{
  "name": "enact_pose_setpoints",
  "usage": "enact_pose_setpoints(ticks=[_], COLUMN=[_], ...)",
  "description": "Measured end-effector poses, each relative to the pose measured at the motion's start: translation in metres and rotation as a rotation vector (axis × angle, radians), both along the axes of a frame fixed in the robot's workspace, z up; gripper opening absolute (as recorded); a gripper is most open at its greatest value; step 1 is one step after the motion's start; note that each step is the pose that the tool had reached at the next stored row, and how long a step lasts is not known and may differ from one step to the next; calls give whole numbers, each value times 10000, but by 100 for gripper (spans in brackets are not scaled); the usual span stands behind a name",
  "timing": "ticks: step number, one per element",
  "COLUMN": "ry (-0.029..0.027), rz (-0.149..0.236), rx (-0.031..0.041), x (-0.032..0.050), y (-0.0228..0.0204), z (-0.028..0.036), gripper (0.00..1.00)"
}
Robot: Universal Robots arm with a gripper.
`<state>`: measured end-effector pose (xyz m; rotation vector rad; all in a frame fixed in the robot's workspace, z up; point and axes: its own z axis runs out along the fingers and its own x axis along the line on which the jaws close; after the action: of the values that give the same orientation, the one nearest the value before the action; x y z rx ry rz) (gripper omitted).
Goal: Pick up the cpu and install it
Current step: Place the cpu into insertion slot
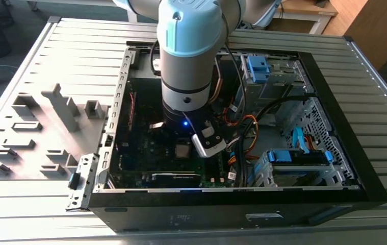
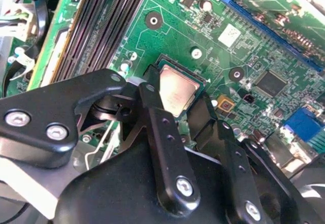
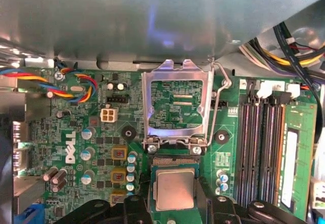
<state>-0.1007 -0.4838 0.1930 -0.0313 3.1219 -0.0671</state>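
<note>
Green board (image 2: 167, 36) in the computer case (image 1: 213, 214) holds the cpu (image 3: 174, 187). Gripper (image 2: 177, 99) sits around it; can't tell if it squeezes.

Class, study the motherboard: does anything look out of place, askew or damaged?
Nothing looks damaged or spilled. The metal load plate stands flipped open, its lever unlatched; the cpu lies square to the motherboard, not askew.

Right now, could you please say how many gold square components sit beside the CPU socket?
3, in the first wrist view: upper component, middle component, lowest component; others may be hidden.
</note>
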Motion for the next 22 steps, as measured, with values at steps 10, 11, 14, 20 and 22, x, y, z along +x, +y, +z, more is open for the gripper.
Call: enact_pose_setpoints(ticks=[10,11,14,20,22], ry=[-1,-1,-2,-1,-1], rz=[70,70,71,71,71], rx=[1,1,2,1,1], x=[-18,-17,-16,-16,-16], y=[-1,-1,-1,-1,-1], z=[-6,-6,-10,-12,-12], gripper=[45,45,45,45,45])
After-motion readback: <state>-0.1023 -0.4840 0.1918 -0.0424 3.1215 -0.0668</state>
